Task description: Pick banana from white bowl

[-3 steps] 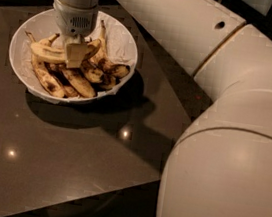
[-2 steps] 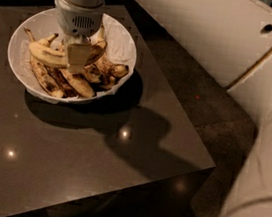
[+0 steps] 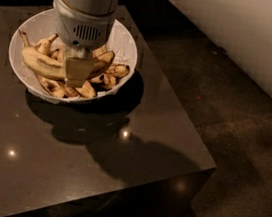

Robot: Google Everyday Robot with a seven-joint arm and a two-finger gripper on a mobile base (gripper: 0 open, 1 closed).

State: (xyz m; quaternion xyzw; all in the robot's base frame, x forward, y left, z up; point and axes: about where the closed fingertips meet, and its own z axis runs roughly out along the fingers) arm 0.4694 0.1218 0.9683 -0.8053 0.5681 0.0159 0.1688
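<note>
White bowl sits in upper left of frame, on a dark table. Bowl is round, wide, plain, with sloping matte sides. Table top is smooth and glossy, brown-grey, square-edged, with small bright light spots reflected on it.

Banana is held up by the gripper, across the bowl's middle: long, gently curved, mostly clean yellow, dark tip pointing to the upper left rim. Its middle runs behind the gripper.

Gripper hangs straight down over the bowl middle, a tan flat pad at its end, right against the banana. Gripper is shut; contact area is hidden by the pad.

Wrist above it is a smooth white cylinder with a round vent grille; it covers the bowl's back centre.

Other bananas are short, stubby, brown-blotched, piled at the lower and right side, some under the long one.

Dark shadow spreads on the table, lower right of the bowl.

Floor at right is dark and speckled; robot's own pale arm in upper right.
</note>
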